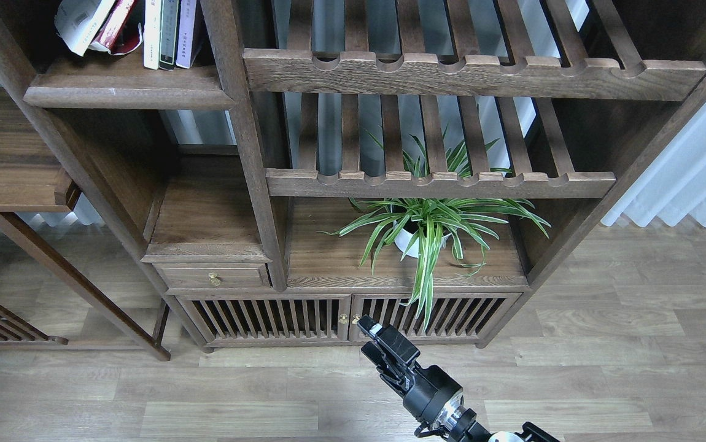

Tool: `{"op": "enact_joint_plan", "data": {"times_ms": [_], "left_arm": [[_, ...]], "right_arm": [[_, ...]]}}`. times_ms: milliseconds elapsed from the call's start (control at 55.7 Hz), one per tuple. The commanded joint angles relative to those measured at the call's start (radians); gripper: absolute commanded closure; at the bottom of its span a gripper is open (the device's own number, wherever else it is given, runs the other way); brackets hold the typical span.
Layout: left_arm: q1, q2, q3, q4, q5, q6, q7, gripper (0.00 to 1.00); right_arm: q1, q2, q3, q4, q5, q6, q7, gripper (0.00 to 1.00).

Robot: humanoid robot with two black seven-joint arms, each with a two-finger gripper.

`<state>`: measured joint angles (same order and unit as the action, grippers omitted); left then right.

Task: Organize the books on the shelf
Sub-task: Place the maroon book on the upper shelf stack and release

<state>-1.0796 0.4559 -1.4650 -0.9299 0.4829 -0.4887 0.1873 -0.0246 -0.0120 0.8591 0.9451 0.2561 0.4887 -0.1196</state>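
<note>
Several books stand on the shelf (126, 95), a solid dark-brown board with a rounded front edge at the upper left. A maroon book (118, 23) leans left beside a white paperback with a curled cover (80, 24). To their right, a white (152, 34), a dark green (169, 31) and a lavender book (186, 31) stand upright. No yellow-green book shows. My right gripper (370, 328) is low at the bottom centre, in front of the cabinet doors, far below the books and holding nothing. How far its dark fingers are open cannot be told. My left arm is out of view.
Two slatted racks with scalloped rails (439, 183) fill the bookcase's middle. A potted spider plant (426, 230) sits on the board below them. A small drawer (213, 277) and slatted cabinet doors (267, 319) are beneath. A wooden table (3, 159) stands at left, a white curtain (690, 178) at right.
</note>
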Motion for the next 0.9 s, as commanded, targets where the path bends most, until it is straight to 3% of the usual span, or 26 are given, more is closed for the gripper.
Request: {"op": "enact_joint_plan", "data": {"times_ms": [0,664,826,880], "left_arm": [[-0.003,-0.029,0.015,0.008,0.048,0.000,0.000,0.97],[-0.103,-0.120,0.075,0.151,0.209,0.000,-0.022,0.97],[-0.126,-0.167,0.112,0.217,0.207,0.000,-0.051,0.94],[-0.125,-0.186,0.114,0.224,0.201,0.000,-0.066,0.87]], "right_arm": [[0.000,0.000,0.000,0.001,0.000,0.000,0.000,0.04],[-0.003,0.003,0.000,0.001,0.003,0.000,0.000,0.04],[-0.003,0.004,0.000,0.001,0.002,0.000,0.000,0.04],[-0.003,0.004,0.000,0.001,0.002,0.000,0.000,0.04]]}}
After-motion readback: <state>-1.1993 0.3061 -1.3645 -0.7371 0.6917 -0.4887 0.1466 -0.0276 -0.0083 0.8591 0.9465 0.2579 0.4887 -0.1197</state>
